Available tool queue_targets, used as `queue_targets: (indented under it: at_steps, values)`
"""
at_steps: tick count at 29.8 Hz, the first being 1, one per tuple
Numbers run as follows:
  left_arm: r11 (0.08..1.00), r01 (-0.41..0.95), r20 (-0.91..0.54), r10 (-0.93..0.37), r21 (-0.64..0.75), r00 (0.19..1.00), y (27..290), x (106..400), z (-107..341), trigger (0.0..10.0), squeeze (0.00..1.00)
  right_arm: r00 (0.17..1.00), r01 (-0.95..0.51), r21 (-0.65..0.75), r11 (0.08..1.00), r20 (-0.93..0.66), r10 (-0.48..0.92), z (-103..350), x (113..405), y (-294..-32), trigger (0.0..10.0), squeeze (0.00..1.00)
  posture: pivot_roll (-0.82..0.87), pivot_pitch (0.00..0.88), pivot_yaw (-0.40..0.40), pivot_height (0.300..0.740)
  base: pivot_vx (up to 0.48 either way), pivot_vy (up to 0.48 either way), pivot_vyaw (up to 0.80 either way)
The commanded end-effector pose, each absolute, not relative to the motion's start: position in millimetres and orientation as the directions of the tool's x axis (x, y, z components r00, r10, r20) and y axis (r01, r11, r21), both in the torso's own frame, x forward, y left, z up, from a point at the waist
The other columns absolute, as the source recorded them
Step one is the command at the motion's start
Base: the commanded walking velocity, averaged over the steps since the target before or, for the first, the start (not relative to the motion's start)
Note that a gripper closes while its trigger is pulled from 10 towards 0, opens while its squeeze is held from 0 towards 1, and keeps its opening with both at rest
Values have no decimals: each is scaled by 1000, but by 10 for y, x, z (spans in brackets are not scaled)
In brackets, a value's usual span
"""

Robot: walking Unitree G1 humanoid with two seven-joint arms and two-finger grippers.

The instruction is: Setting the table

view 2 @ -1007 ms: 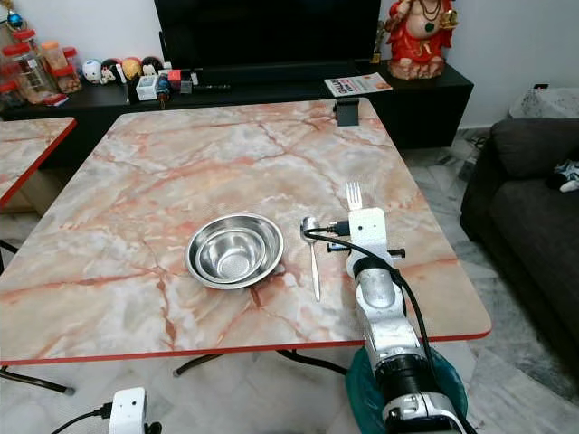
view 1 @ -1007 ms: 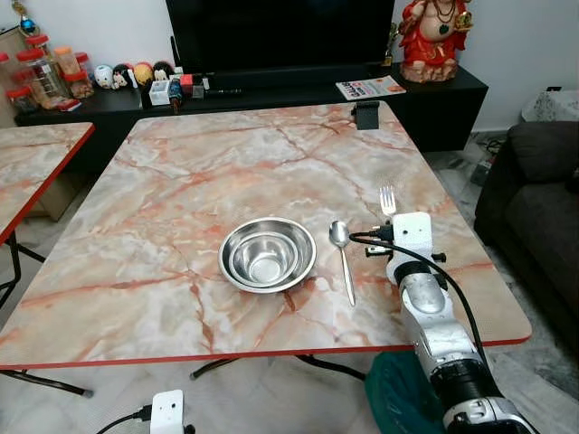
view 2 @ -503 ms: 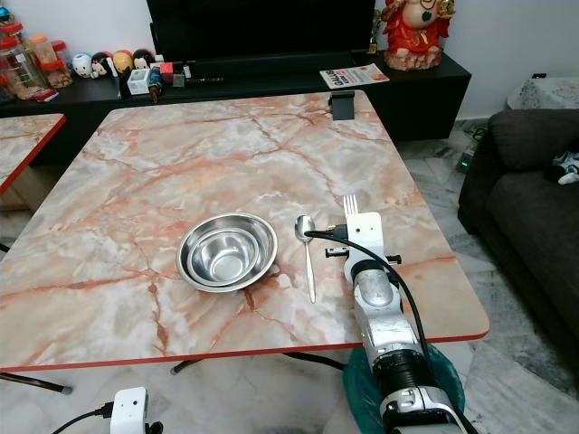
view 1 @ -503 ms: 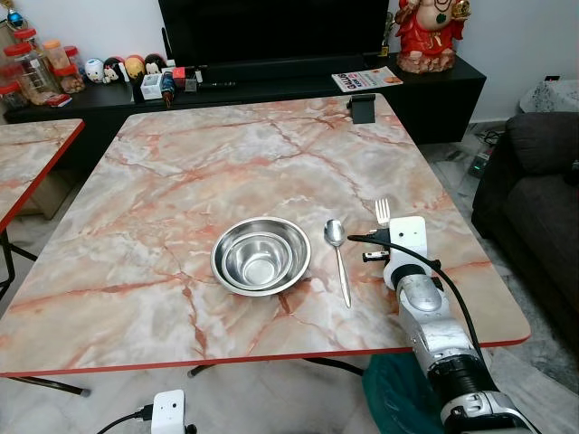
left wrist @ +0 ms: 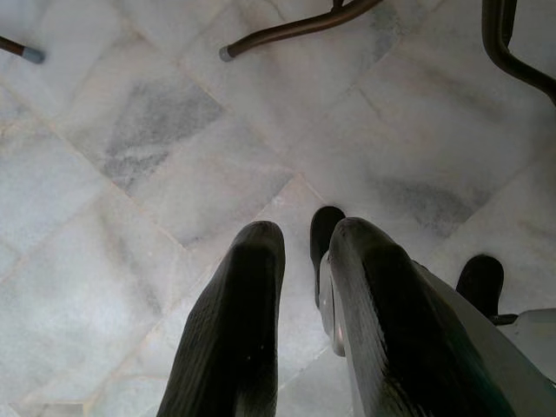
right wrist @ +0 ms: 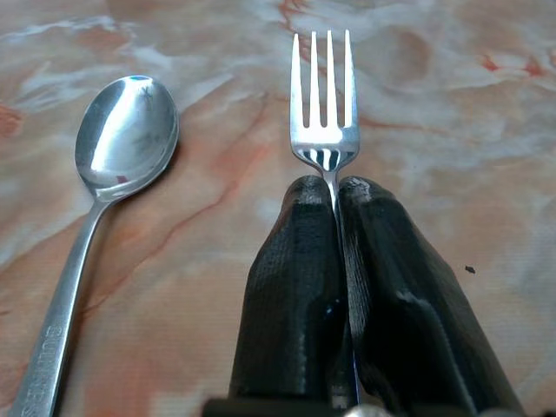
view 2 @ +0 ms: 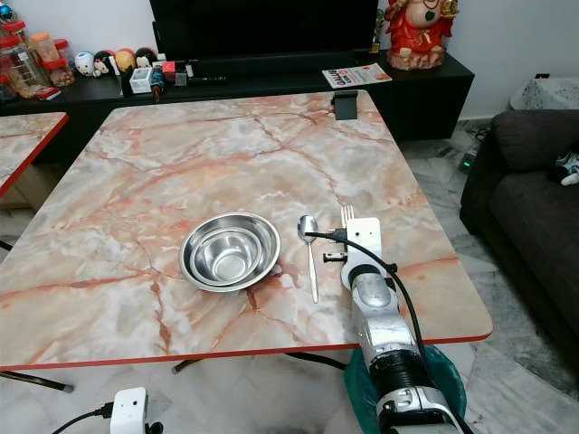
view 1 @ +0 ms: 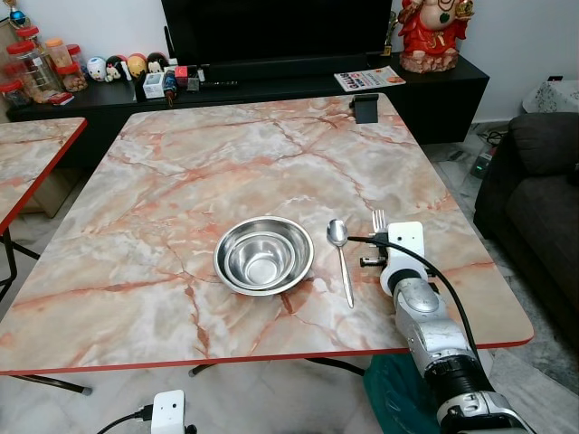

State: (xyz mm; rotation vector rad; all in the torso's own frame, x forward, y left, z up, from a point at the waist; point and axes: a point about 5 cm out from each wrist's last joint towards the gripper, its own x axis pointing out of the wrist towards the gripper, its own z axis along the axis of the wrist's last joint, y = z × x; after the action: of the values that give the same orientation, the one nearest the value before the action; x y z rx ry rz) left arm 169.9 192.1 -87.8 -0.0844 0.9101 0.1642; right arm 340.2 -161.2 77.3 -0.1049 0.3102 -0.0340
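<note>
A steel bowl (view 1: 263, 255) sits on the marble table (view 1: 226, 163), with a spoon (view 1: 342, 260) lying just to its right. My right gripper (right wrist: 330, 195) is shut on a fork (right wrist: 323, 113), whose tines (view 1: 380, 220) point away from me, right of the spoon and low over the tabletop. I cannot tell whether the fork touches the table. The right arm (view 1: 425, 316) reaches in from the table's near right edge. My left gripper (left wrist: 300, 252) hangs idle over the floor, its fingers nearly together and nothing between them.
A small black object (view 1: 365, 108) stands at the table's far right edge. Behind is a dark TV cabinet (view 1: 271, 86) with jars, trinkets and a red statue (view 1: 431, 32). A second table (view 1: 27, 163) stands left, a dark sofa (view 1: 538, 199) right.
My right gripper has drawn the fork a little nearer to me, beside the spoon's bowl. The camera view shifted slightly.
</note>
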Motion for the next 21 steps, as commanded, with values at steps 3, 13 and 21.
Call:
queue_targets:
  at_steps: [3,13,21]
  values:
    - [983,-183,-803,112,4,586,1978,1669,-887,10000,0,950,16,-90,996,-310,-43,787,3420,-1581,10000,0,-12,33,76,740,0,0,0]
    - [983,-184,-804,116,9,584,1984,1664,-888,10000,0,954,7,-75,997,-298,-29,802,3431,-1565,10000,0,-9,33,75,740,0,0,0]
    - [983,-183,-803,116,9,584,1983,1664,-888,10000,0,954,3,-81,997,-297,-27,798,3433,-1569,10000,0,-9,32,74,740,0,0,0]
